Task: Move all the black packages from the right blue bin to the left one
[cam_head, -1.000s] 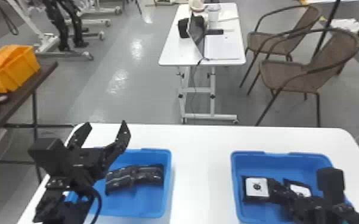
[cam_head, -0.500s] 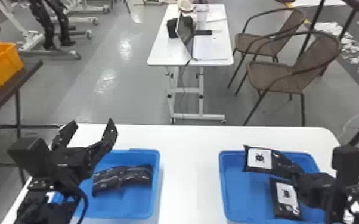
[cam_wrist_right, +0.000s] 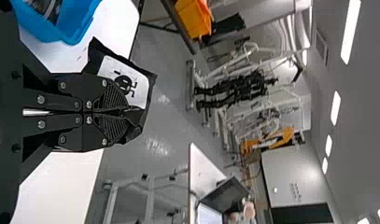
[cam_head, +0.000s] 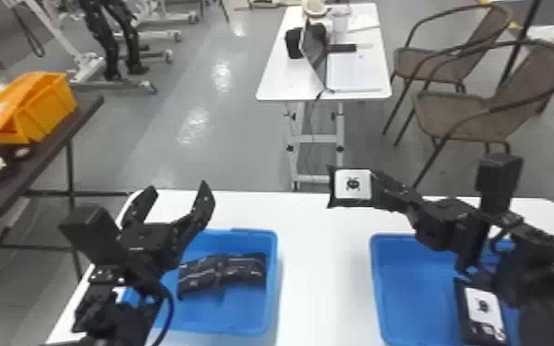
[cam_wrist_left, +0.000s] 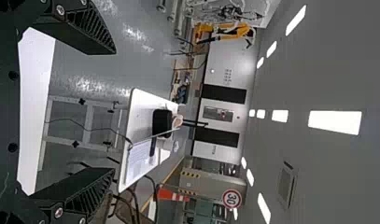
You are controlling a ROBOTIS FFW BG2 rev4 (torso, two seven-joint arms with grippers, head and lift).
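One black package is clamped by my right gripper, and another package sits lower than those jaws in the right blue bin. Left gripper's jaws are gaping, black packaging nearby.

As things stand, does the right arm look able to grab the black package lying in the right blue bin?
Probably not: its pincer is shut on another black package, which it would likely have to set down first.
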